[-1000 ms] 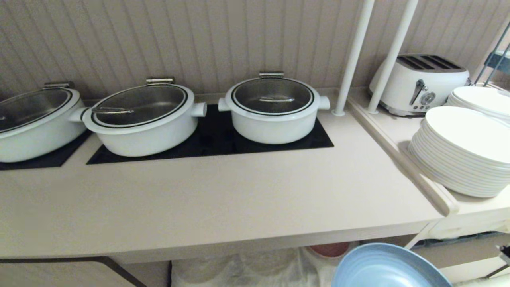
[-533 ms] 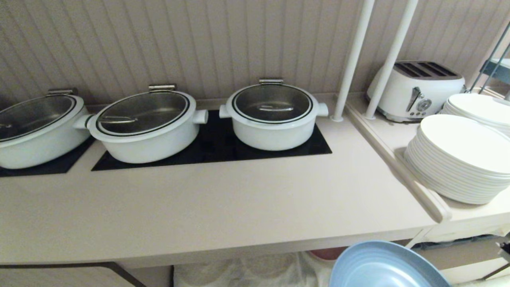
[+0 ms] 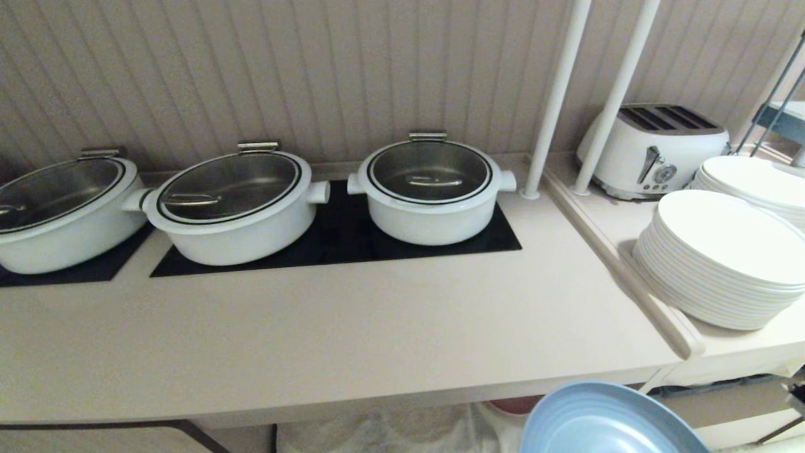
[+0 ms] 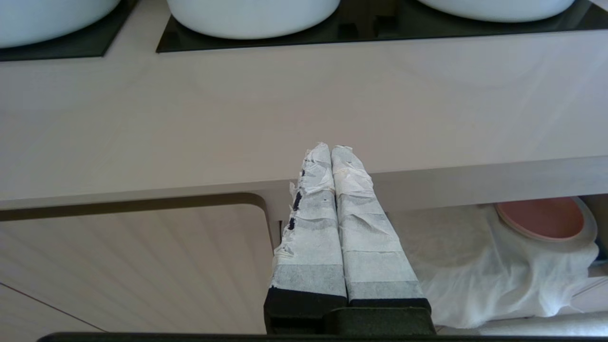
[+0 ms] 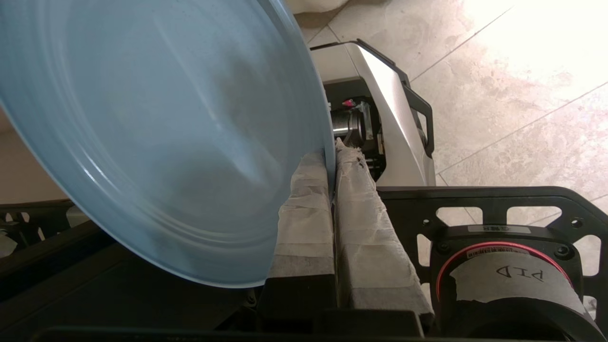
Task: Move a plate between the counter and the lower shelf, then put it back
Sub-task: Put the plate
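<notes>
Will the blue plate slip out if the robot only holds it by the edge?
Maybe. The right end effector pinches only the blue plate by its thin rim, so it could pivot. Its finish looks smooth, perhaps slippery. It keeps its shape, so it's probably stiff.

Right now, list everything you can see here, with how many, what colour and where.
pots: three, white with glass lids, on the hobs at the back of the counter
hobs: two, black, set into the counter
counter: one, pale beige, across the middle
toaster: one, white, on the side ledge at right
white plates: two stacks, right ledge
poles: two, white, beside the toaster
plate: one, light blue, held below the counter's front edge
pink plate: one, on the lower shelf
cloth: one, white, lower shelf
left gripper: shut, empty, before the counter edge
right gripper: shut on the plate's rim
</notes>
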